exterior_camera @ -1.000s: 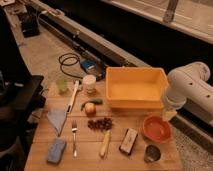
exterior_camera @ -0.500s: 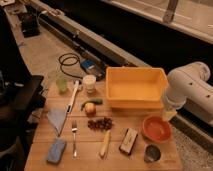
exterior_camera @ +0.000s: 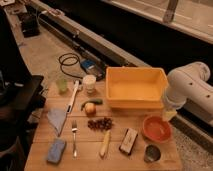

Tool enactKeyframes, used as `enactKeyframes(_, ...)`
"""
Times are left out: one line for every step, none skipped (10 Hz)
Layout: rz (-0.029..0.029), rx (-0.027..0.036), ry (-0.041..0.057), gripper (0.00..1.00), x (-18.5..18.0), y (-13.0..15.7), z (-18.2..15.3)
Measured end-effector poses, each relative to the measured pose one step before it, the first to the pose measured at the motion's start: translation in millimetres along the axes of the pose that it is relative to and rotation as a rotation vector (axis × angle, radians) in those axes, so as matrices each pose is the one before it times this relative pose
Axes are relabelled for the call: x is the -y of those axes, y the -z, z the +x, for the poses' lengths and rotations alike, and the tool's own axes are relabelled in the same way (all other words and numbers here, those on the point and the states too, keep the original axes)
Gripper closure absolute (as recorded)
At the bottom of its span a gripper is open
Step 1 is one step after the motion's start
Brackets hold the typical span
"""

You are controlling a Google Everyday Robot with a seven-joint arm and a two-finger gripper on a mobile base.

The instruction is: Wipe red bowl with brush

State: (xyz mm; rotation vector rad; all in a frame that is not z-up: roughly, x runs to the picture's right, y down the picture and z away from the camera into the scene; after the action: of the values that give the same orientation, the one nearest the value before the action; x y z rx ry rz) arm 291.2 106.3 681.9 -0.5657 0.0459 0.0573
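The wooden surface [exterior_camera: 117, 160] carries a crowded spread. The red bowl [exterior_camera: 156, 128] sits toward its 4 o'clock edge, upright, its lighter inside showing. The brush [exterior_camera: 73, 96] lies well apart from it, over at 10 o'clock, thin white handle running nearly lengthwise with one end near the green cup [exterior_camera: 61, 85].

The white arm [exterior_camera: 187, 90] comes in from 3 o'clock, and the tool [exterior_camera: 169, 115] hangs at its lower end, just beside the right corner of the yellow tub [exterior_camera: 136, 88] and at 12 o'clock from the red bowl. The tool is part open; whether it has hold of anything cannot be told.

Between bowl and brush lie several things: the big tub at 1 o'clock, a white cup [exterior_camera: 89, 82] beside it, an apple [exterior_camera: 90, 108], and a cluster of dark red fruit [exterior_camera: 101, 123] near the middle. A black-and-white block [exterior_camera: 129, 141] rests at 9 o'clock from the bowl, a yellowish stick-shaped thing [exterior_camera: 105, 144] beside that, and a metal can [exterior_camera: 151, 153] at the bowl's 6 o'clock. A fork [exterior_camera: 74, 137], a grey cloth [exterior_camera: 56, 120] and a blue sponge [exterior_camera: 56, 150] fill the 7 to 8 o'clock corner.
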Motion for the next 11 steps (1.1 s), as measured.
enactKeyframes(0.00004, 0.00001, 0.00008, 0.35, 0.03, 0.00, -0.04)
enactKeyframes(-0.00004, 0.00000, 0.00002, 0.35, -0.02, -0.01, 0.02)
enactKeyframes(0.00002, 0.00002, 0.00003, 0.35, 0.01, 0.02, -0.02)
enactKeyframes(0.00004, -0.00003, 0.00000, 0.35, 0.02, 0.01, 0.00)
enactKeyframes(-0.00004, 0.00006, -0.00003, 0.35, -0.02, -0.02, 0.00)
enactKeyframes(0.00001, -0.00007, -0.00003, 0.35, 0.00, 0.02, 0.03)
enactKeyframes(-0.00004, 0.00000, -0.00003, 0.35, -0.02, -0.02, 0.02)
enactKeyframes(0.00059, -0.00284, 0.00241, 0.35, 0.01, -0.03, 0.21)
enactKeyframes(0.00694, -0.01299, 0.01298, 0.35, 0.95, 2.09, 1.14)
enactKeyframes(0.01309, -0.00812, 0.04652, 0.35, 6.38, 5.20, -4.44)
enactKeyframes(0.01839, -0.00012, 0.08809, 0.35, 12.98, 9.14, -11.17)
